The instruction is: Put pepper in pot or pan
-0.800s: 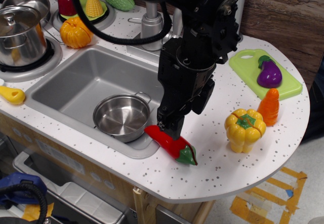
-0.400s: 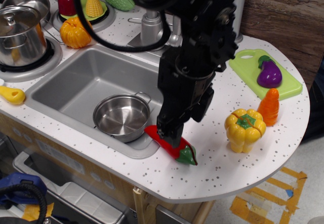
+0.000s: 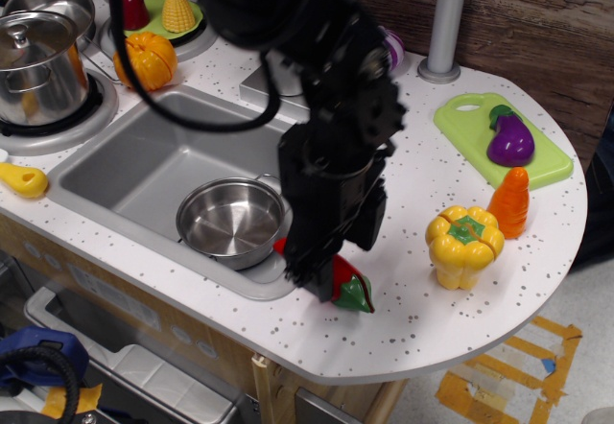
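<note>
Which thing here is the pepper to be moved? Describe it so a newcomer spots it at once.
Start at the grey sink set into the speckled counter; a shallow steel pan sits in its near right corner. Just right of the pan, on the counter, the black tool covers most of a glossy red chili pepper. Its long red body and green stem cap distinguish it from the squat yellow bell pepper and orange carrot.

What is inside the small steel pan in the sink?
The pan shows only its bare shiny bottom. The red pepper lies outside on the counter, mostly covered by the gripper.
</note>
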Robot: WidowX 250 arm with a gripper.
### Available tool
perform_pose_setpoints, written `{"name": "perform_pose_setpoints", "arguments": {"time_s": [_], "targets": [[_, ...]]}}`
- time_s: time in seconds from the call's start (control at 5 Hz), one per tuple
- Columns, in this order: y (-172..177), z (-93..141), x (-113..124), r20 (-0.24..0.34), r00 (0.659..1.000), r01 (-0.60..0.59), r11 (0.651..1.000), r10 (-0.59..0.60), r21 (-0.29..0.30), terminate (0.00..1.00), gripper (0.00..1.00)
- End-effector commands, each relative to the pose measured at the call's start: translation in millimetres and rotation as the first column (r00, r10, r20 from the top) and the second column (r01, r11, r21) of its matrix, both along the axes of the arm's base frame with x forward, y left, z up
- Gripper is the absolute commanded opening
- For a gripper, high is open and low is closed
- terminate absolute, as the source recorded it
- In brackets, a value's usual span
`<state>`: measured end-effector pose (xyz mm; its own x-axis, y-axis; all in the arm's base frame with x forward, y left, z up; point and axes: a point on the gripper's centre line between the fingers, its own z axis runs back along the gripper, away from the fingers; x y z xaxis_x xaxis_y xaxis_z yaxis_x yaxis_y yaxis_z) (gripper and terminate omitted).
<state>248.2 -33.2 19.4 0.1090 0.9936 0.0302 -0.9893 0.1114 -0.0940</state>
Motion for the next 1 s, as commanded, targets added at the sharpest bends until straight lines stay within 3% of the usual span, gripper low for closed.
{"name": "perform_pose_setpoints", "arguments": {"time_s": [0.0,0.2,0.4,0.6,0.8], "targets": [[5.7,-9.1,2.1,0.044,0.999,-0.024,0.998,0.026,-0.050,0.00,1.00],[5.3,-14.9,1.2,0.058,0.998,-0.035,0.997,0.039,-0.068,0.00,0.00],[3.1,-8.0,2.6,0.049,0.998,-0.033,0.999,0.035,-0.043,0.00,0.00],[28.0,23.8,9.7,-0.002,0.999,0.041,0.998,-0.041,0.050,0.00,0.00],[65.5,50.4,27.7,-0.018,0.990,0.139,0.976,-0.138,0.170,0.00,0.00]]}}
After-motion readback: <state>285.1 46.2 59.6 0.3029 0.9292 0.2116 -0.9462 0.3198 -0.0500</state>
